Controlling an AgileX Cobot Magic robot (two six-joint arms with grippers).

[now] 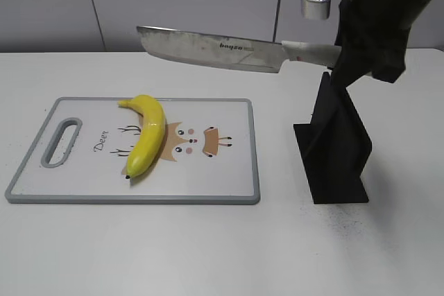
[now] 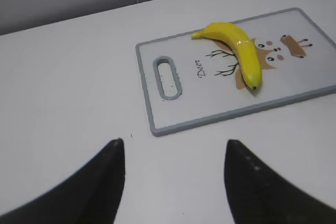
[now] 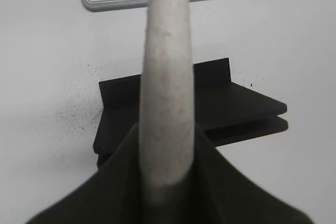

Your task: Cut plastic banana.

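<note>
The plastic banana [image 1: 147, 134] lies whole on the white cutting board [image 1: 229, 178], left of its middle; it also shows in the left wrist view [image 2: 239, 51]. My right gripper [image 1: 347, 50] is shut on the pale handle [image 3: 165, 87] of a large knife [image 1: 208, 48]. The blade is held level in the air above the board's far edge, pointing left. My left gripper [image 2: 173, 153] is open and empty over bare table, short of the board's [image 2: 210, 103] handle end. It is out of the exterior view.
A black knife stand [image 1: 336, 150] stands on the table right of the board, below my right gripper; it also shows in the right wrist view [image 3: 231, 103]. The board has a grey rim and a slot handle [image 1: 61, 142] at its left end.
</note>
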